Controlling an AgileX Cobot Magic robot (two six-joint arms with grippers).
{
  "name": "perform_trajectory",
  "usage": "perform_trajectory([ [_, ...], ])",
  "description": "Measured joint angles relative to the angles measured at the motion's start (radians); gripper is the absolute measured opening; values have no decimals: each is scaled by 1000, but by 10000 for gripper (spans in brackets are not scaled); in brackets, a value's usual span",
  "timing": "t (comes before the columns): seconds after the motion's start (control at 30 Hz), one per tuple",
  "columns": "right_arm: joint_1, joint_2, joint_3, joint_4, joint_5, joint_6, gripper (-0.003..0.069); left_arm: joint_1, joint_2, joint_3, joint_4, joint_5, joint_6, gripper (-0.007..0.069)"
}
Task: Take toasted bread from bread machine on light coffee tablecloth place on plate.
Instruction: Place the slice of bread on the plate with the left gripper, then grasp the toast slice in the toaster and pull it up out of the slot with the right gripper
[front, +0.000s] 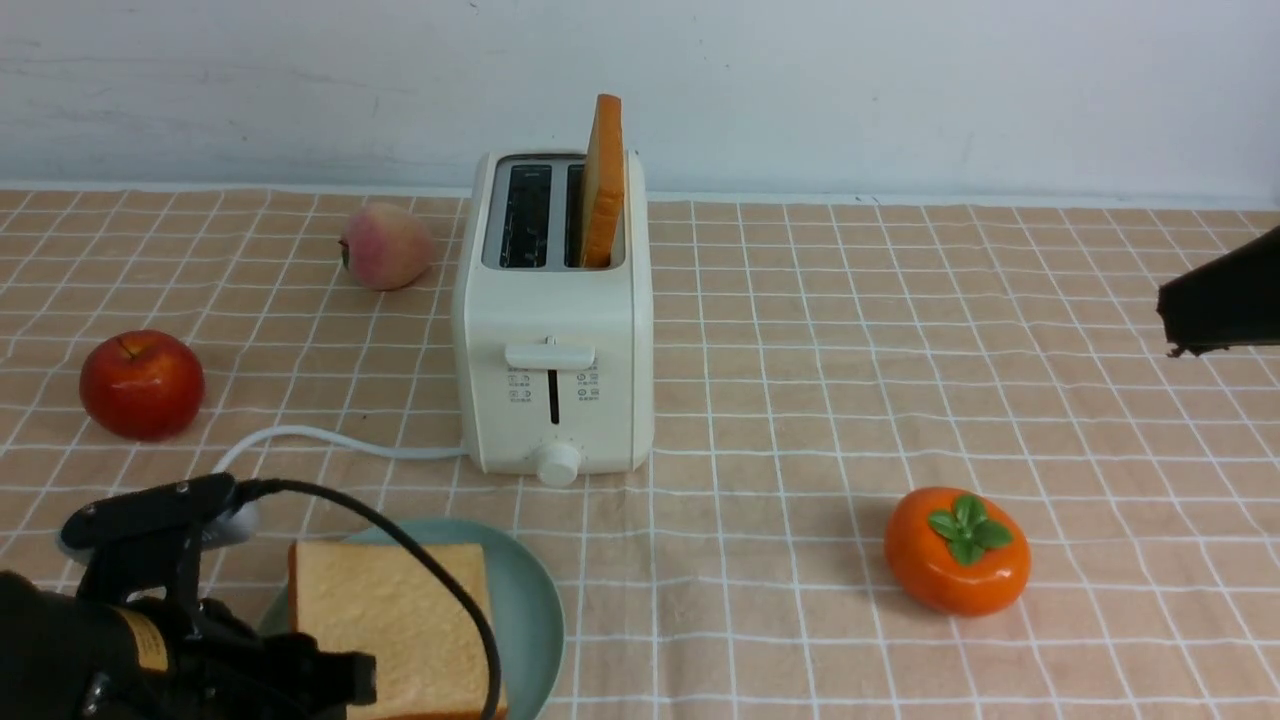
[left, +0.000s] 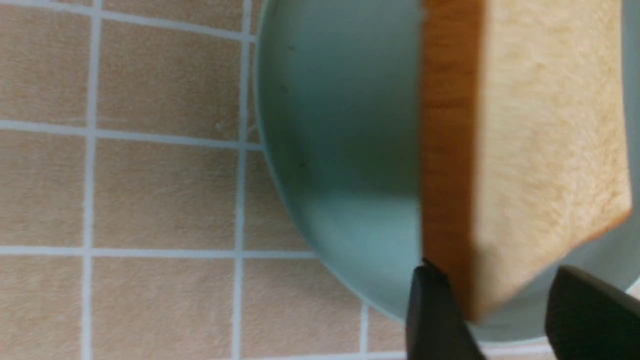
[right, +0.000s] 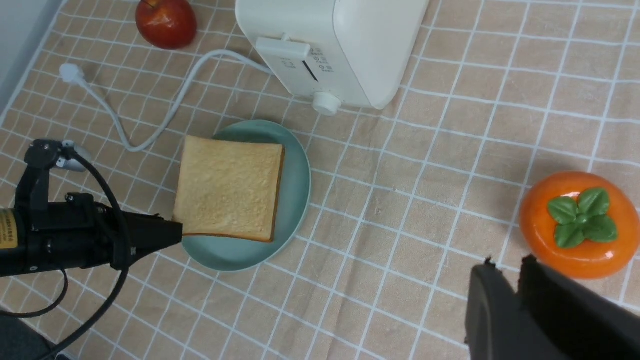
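The cream-white bread machine (front: 555, 330) stands on the peach-tan checked tablecloth (front: 850, 350). One slice of toasted bread (front: 603, 180) stands upright in its right slot; the left slot is empty. A second slice (front: 395, 620) lies tilted on the pale blue-green plate (front: 525, 600) in front of the bread machine. My left gripper (left: 500, 280) is open around that slice's (left: 545, 125) near corner: one finger touches the crust, the other stands apart from it. My right gripper (right: 506, 267) is slightly open and empty, raised at the far right (front: 1170, 320).
A red apple (front: 142, 384) and a peach (front: 385, 245) sit left of the bread machine. An orange persimmon (front: 957, 550) lies front right. The white cord (front: 330, 440) runs left from the bread machine, behind the plate.
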Motion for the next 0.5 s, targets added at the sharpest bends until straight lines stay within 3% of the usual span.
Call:
perform_trajectory([
  [0.07,0,0,0,0,0,0,87,0,-3,-44,72,111,-15,474],
  [0.17,0,0,0,3,0,0,89,0,-7,-121,171,254,-90,535],
  [0.3,0,0,0,14,0,0,92,0,-7,-210,311,368,-222,492],
  [0.43,0,0,0,24,7,0,95,0,0,-242,497,389,-397,88],
  [0.5,0,0,0,24,17,0,95,4,24,-242,539,389,-449,-5],
])
